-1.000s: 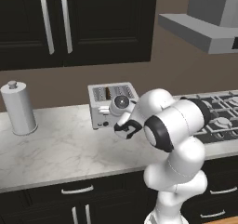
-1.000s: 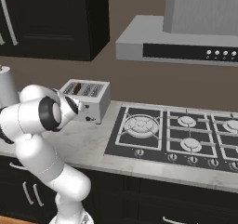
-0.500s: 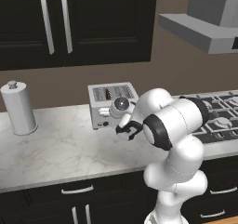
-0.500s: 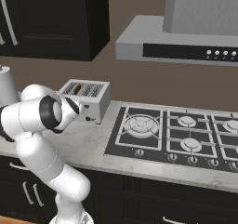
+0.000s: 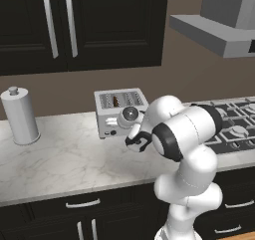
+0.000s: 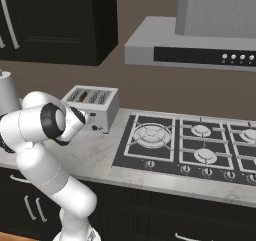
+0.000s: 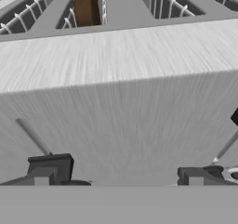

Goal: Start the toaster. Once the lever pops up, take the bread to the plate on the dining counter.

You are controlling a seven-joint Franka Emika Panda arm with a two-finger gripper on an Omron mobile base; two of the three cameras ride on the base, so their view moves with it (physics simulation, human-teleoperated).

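The end effector [image 7: 118, 174] is released, jaws spread wide, close against the front face of the toaster [image 7: 121, 111]. The bread [image 7: 87, 5] sits in a toaster slot. Risk: the fingertips [image 7: 49, 168] straddle bare metal, may miss the lever and shove the toaster along the worktop [image 5: 69, 157].

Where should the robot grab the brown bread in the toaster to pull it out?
Probably by its top edge, from straight above. The bread stands upright, deep inside a narrow slot of the toaster, so only that upper edge is reachable. The open gripper, now at the toaster's front, should straddle the slice's thin faces.
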